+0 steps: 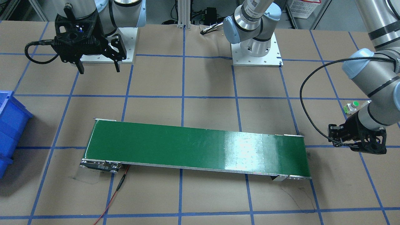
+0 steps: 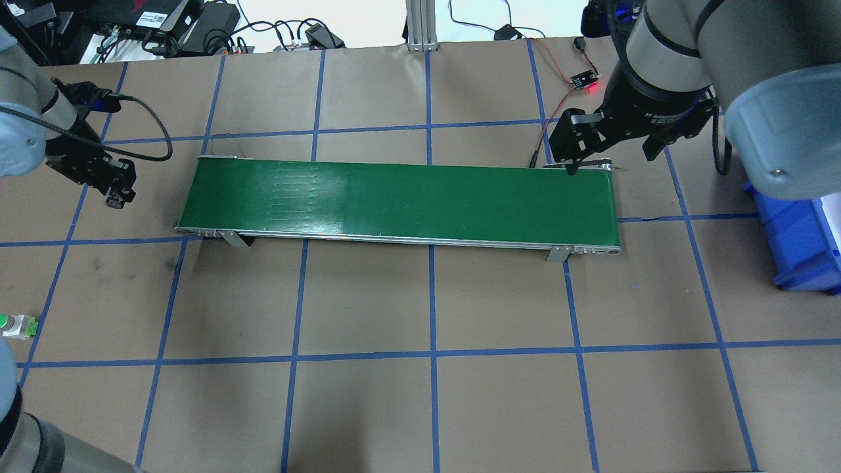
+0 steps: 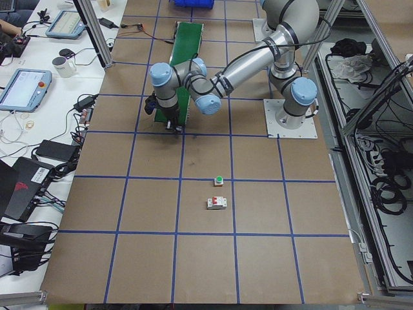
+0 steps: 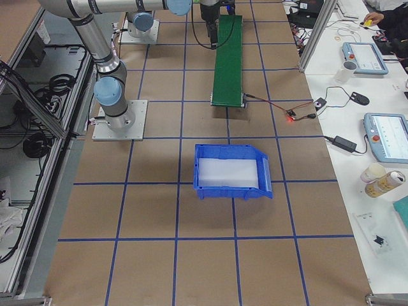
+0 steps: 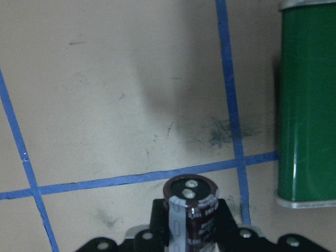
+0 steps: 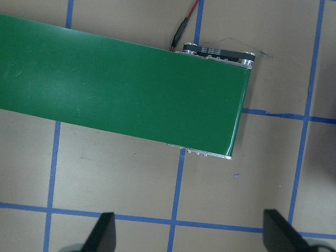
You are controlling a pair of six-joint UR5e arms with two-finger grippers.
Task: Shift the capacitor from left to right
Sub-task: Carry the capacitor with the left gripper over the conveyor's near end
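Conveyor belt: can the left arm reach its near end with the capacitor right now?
Probably yes. The left claw, shut on the capacitor, sits just off the conveyor belt end, with only bare table showing between them.

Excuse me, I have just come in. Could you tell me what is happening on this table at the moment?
The left end effector is shut on the capacitor and holds it over the table, beside the left end of the green conveyor belt. The capacitor is not yet on the belt. The right end effector is open and hovers near the belt's other end. A blue bin stands beyond that end.
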